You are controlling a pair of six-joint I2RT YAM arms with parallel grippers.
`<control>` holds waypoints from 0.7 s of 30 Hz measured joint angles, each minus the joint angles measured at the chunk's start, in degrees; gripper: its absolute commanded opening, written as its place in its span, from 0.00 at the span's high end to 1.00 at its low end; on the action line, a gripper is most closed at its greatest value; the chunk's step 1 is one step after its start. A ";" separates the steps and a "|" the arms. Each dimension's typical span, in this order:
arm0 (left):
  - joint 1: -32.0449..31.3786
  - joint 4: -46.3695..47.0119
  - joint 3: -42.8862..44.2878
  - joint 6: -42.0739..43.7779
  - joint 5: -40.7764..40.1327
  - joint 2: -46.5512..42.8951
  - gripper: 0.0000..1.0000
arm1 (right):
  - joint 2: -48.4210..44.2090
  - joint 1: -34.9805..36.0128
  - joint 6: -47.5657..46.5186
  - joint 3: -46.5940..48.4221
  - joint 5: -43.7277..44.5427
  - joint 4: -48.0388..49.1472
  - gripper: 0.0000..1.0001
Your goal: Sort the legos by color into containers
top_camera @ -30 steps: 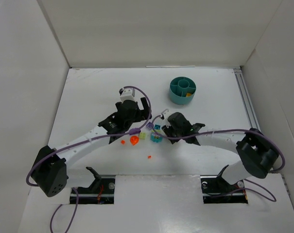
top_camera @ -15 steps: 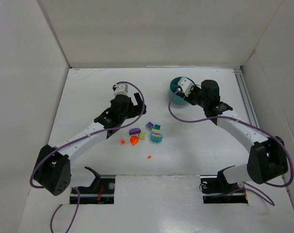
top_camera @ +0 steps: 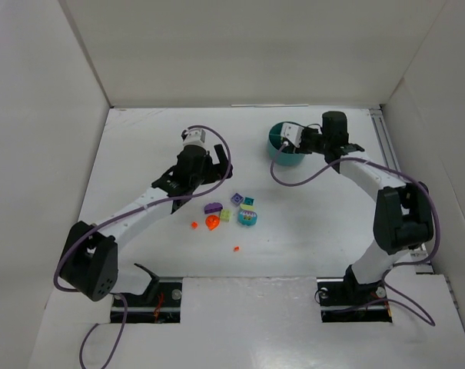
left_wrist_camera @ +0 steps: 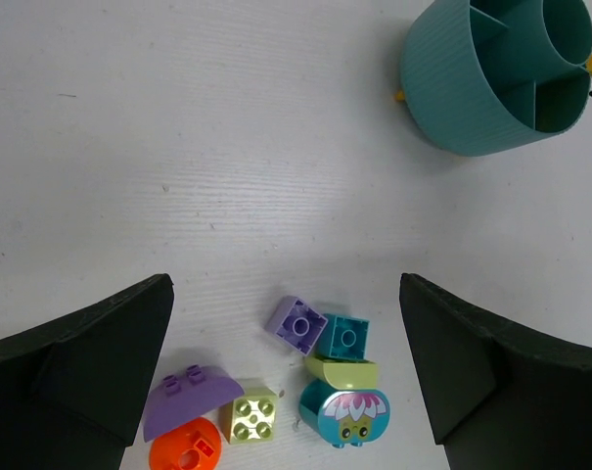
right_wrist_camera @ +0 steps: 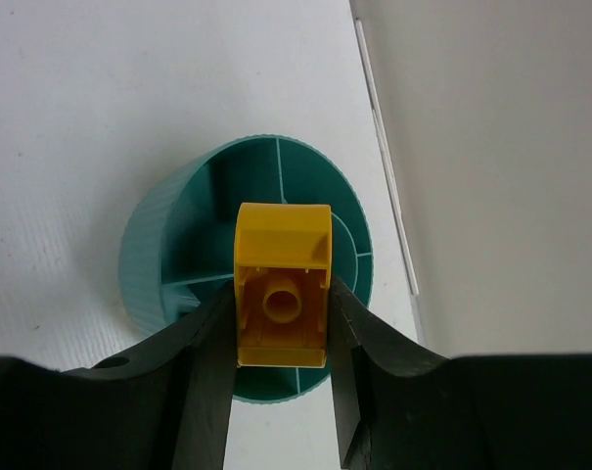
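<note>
Plainly, the risk is in the drop. My right gripper (right_wrist_camera: 281, 305) is clamped on a yellow brick (right_wrist_camera: 282, 257), pinched by its two side faces and hanging over the tub (right_wrist_camera: 157, 257), roughly above the middle, where the dividers meet the small central ring. If I let go from here, I judge the brick could land on a wall top, sit straddled, or tip into whichever wedge it happens to favour. It looks nearly as wide as a wedge, so there is little room for error. Hard plastic also bounces, and a drop from too high might send it out over the rim. If I go too low, my fingers may knock the tub and slide it on the smooth white table (left_wrist_camera: 227, 147).

The brick is glossy, with one rounded end and a hollow underside showing a single tube. The tub is matte teal, its outer wall finely ribbed and its partitions thin.

My left gripper (left_wrist_camera: 286, 284) is spread wide and holds nothing, poised over the loose bricks (left_wrist_camera: 297, 324) well apart from the tub: studded squares, a purple arch, an orange disc.
</note>
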 measured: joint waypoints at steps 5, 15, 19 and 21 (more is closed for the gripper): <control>0.57 0.02 0.26 0.09 0.57 0.87 0.00 | 1.97 -1.33 -1.51 1.22 -2.64 -1.33 0.59; 1.07 0.04 0.26 0.70 1.16 1.01 0.00 | 3.23 -3.87 -2.19 2.01 -4.74 -3.45 0.41; 1.07 0.02 0.26 0.92 1.49 1.01 0.00 | 3.85 -3.91 -2.14 2.84 -4.98 -3.74 0.41; 1.07 0.00 0.26 0.98 1.57 1.01 0.00 | 3.87 -3.89 -2.05 2.89 -5.25 -3.87 0.41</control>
